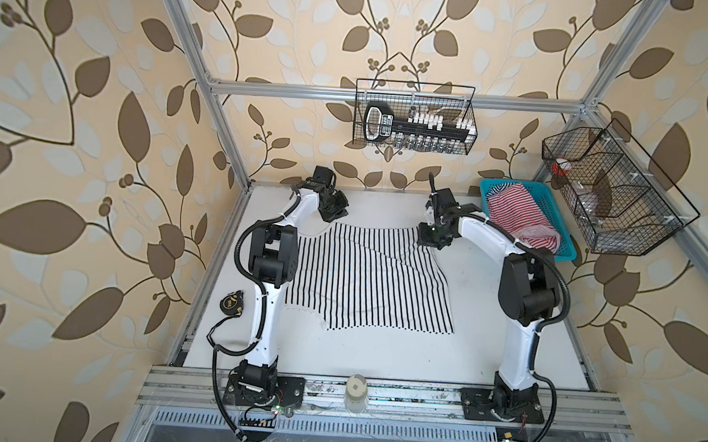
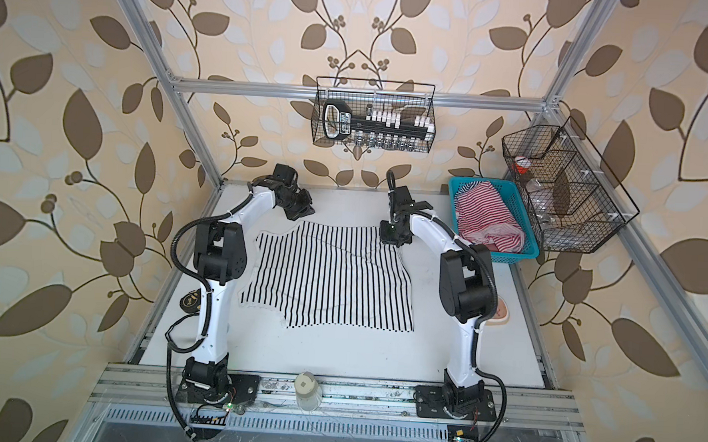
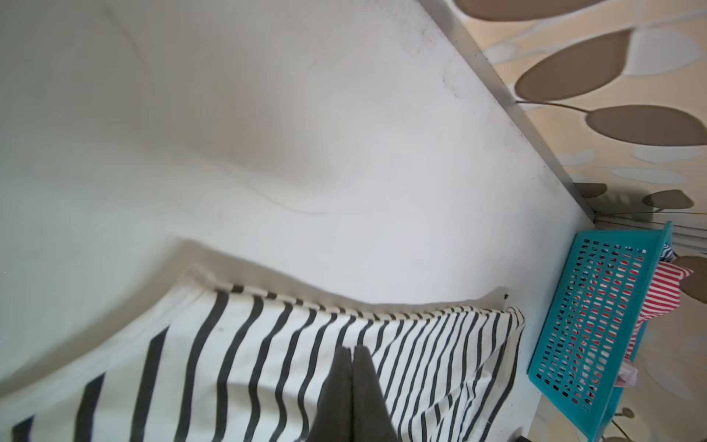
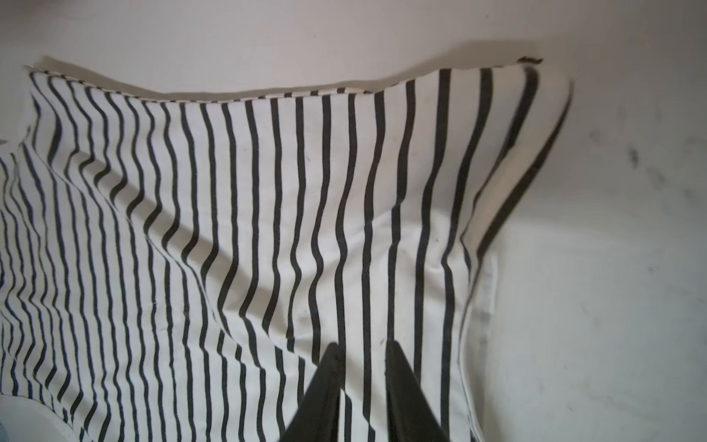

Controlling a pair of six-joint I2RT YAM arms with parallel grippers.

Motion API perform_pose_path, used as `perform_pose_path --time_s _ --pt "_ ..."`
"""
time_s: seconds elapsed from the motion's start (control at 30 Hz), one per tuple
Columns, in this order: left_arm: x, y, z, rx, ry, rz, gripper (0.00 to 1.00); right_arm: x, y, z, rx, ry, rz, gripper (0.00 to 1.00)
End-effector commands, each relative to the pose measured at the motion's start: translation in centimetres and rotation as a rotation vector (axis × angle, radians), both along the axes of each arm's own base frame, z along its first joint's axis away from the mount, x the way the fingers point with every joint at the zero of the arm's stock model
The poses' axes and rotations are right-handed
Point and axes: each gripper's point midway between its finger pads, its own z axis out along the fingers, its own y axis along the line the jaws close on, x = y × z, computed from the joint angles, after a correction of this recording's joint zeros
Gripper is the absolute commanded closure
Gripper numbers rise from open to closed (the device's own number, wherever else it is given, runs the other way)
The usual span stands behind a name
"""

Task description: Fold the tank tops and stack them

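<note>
Left wrist view: left gripper over the white, black-striped knit tank top, dark fingers pressed together — whether cloth is pinched between them, cannot tell. Right wrist view: right gripper above the same top near its corner, jaws a narrow gap apart, nothing visibly caught. Both top views: black-striped top spread wrinkled on the white tabletop between the arms, grippers at its far corners. White, red-striped tank top bunched inside the turquoise perforated plastic basket — far right corner of the table.
</note>
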Motion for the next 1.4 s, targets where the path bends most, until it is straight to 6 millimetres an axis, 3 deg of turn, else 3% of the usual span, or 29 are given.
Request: perform_pose_path --time_s 0.0,0.33,0.67,0.93,1.03,1.13,1.27,1.37 --pt "0.3 -0.6 -2.2 -0.009 0.037 -0.042 0.96 0.0 0.1 -1.3 0.0 0.067 0.034 0.78" --pt "2.3 -1.0 -4.9 -0.039 0.041 -0.019 0.95 1.7 -4.6 -4.2 0.022 0.101 -0.069 0.78" --pt "3.1 -0.5 -6.3 -0.02 0.033 -0.011 0.95 3.5 -6.5 -6.4 0.049 0.126 -0.125 0.79" --pt "6.3 -0.3 -6.7 -0.066 -0.03 0.058 0.93 4.0 -7.8 -7.3 0.039 0.146 -0.167 0.79" --pt "7.1 -0.3 -5.6 -0.089 -0.059 0.074 0.93 3.6 -8.2 -7.2 0.031 0.164 -0.184 0.79" --pt "7.6 0.2 -3.1 -0.09 -0.105 0.082 0.93 3.3 -8.4 -6.6 0.026 0.158 -0.196 0.78" --pt "7.4 1.1 2.6 -0.071 -0.191 0.077 0.93 3.4 -8.2 -4.5 0.057 0.104 -0.199 0.77" --pt "5.8 1.7 7.4 -0.031 -0.249 0.053 0.9 3.1 -8.0 -2.1 0.088 0.038 -0.199 0.75"
